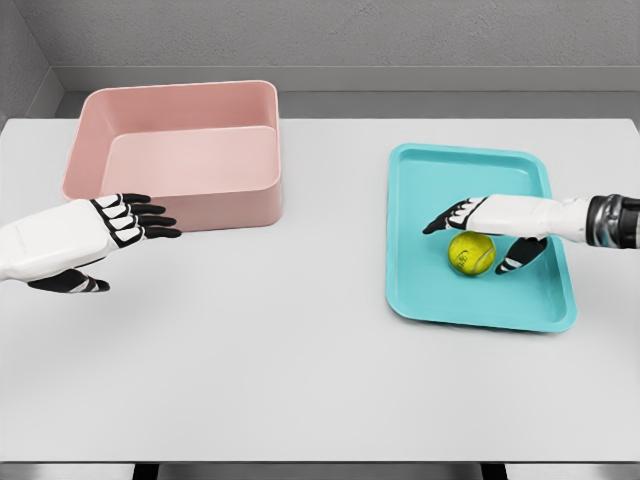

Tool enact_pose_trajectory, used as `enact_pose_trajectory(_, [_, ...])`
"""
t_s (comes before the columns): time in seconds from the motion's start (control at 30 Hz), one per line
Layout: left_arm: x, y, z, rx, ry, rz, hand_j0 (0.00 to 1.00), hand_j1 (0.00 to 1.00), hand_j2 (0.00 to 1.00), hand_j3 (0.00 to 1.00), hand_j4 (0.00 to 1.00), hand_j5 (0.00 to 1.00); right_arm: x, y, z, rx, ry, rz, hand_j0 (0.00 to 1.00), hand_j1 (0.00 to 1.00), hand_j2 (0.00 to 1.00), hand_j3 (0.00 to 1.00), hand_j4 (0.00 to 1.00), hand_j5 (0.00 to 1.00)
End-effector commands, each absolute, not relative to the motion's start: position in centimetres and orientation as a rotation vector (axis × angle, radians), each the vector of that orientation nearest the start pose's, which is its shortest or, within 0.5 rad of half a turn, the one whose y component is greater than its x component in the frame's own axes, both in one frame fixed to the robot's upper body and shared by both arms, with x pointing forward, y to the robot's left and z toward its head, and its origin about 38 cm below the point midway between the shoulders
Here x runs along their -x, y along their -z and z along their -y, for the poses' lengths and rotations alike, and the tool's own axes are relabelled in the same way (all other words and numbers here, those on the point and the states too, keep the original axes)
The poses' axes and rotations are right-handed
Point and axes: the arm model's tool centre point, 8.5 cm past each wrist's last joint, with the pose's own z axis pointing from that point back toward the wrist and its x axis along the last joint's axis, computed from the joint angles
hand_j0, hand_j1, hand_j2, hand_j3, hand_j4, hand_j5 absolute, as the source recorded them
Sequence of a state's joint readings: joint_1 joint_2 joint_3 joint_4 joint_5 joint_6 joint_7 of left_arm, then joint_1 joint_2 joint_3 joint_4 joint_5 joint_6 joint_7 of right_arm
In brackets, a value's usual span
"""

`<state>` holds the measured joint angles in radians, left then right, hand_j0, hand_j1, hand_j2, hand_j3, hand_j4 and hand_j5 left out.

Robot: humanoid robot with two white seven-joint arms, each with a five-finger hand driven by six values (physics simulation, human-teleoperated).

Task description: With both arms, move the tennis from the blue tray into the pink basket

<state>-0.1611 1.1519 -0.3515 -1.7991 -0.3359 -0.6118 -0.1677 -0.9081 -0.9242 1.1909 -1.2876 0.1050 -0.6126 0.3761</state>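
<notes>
A yellow-green tennis ball (470, 251) lies on the blue tray (440, 180) at the right of the table. My right hand (484, 236) reaches in from the right edge and hovers over the ball, fingers spread on its far side and thumb on its near side, not closed on it. The pink basket (176, 190) stands at the back left with nothing visible inside. In front of the basket's near wall, my left hand (112, 245) floats above the table, fingers stretched out flat and holding nothing.
The white table (280, 350) ends at a front edge near the bottom of the view. A grey wall rises behind the table.
</notes>
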Motion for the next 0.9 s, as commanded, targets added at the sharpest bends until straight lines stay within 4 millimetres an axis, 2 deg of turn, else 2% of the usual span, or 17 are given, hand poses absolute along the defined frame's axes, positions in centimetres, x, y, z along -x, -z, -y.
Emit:
enact_pose_trajectory(0.0, [-33.1, -23.6, -34.7, -0.435, 1.999, 1.623, 1.0, 1.0, 1.0, 1.0, 1.0, 1.0, -43.5, -17.1, 31.8, 0.132, -2.031, 1.291, 0.99, 0.99, 0.99, 0.99, 0.99, 0.99])
enact_pose_trajectory(0.27, [-33.0, -23.5, -34.7, -0.431, 1.999, 1.622, 1.0, 1.0, 1.0, 1.0, 1.0, 1.0, -43.2, -16.1, 31.2, 0.113, -2.051, 1.281, 0.97, 0.97, 0.97, 0.97, 0.97, 0.97])
enact_pose_trajectory(0.37, [-33.0, -23.5, -34.7, -0.43, 1.998, 1.623, 1.0, 1.0, 1.0, 1.0, 1.0, 1.0, -43.2, -16.0, 31.3, 0.121, -2.061, 1.269, 0.93, 0.93, 0.93, 0.93, 0.93, 0.93])
enact_pose_trajectory(0.47, [-32.9, -23.4, -34.6, -0.426, 1.998, 1.621, 1.0, 1.0, 1.0, 1.0, 1.0, 1.0, -43.2, -15.9, 31.4, 0.131, -2.071, 1.26, 0.84, 0.84, 0.84, 0.84, 0.84, 0.84])
enact_pose_trajectory(0.6, [-33.0, -23.4, -34.7, -0.429, 1.997, 1.62, 1.0, 1.0, 1.0, 1.0, 1.0, 1.0, -43.1, -15.8, 31.6, 0.132, -2.071, 1.254, 0.82, 0.82, 0.82, 0.82, 0.82, 0.82])
enact_pose_trajectory(0.87, [-32.9, -23.3, -34.7, -0.425, 1.997, 1.619, 1.0, 1.0, 1.0, 1.0, 1.0, 1.0, -43.0, -15.5, 31.6, 0.134, -2.083, 1.241, 0.68, 0.68, 0.68, 0.68, 0.68, 0.68])
